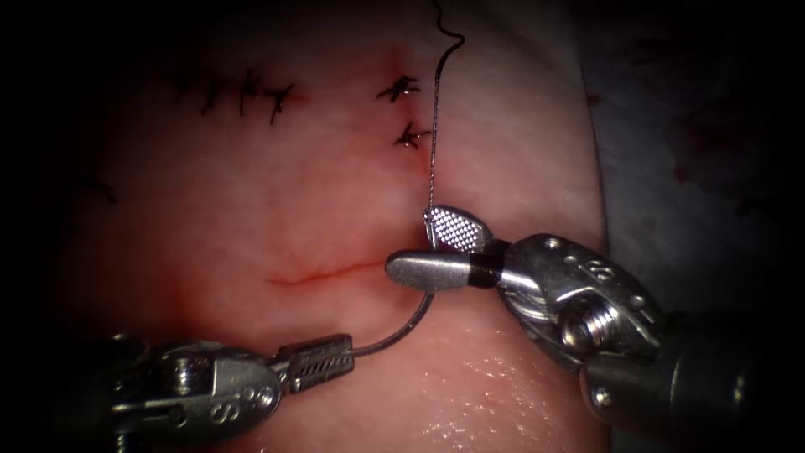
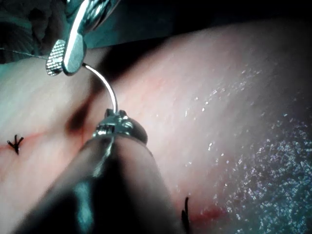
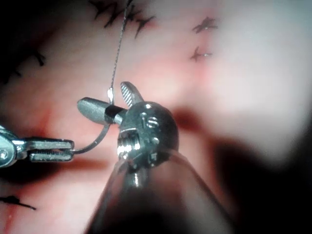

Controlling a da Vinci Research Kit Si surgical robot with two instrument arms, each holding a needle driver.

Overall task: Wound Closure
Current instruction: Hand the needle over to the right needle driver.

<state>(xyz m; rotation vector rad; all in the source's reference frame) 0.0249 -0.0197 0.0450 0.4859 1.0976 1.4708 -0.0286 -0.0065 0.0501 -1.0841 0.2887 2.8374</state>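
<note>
**Needle held clear of tissue between both claws**

Needle (image 1: 411, 329) arcs above the tissue (image 1: 520, 168), not in it, at 4 o'clock off the cut (image 1: 323, 273). Left claw (image 1: 314, 362) pinches its tip end, likely for steadying. Right claw (image 1: 436, 247) stands spread about the swaged end, where thread (image 1: 435, 126) runs toward 12 o'clock past the knots (image 1: 407, 109).

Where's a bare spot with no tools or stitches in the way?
Bare tissue lies between the stitches and the cut, and right of the thread. It is crowded at the cut's right end: the left tool grips the needle, out of the tissue, by one end; the right tool, jaws open, straddles the other.
</note>
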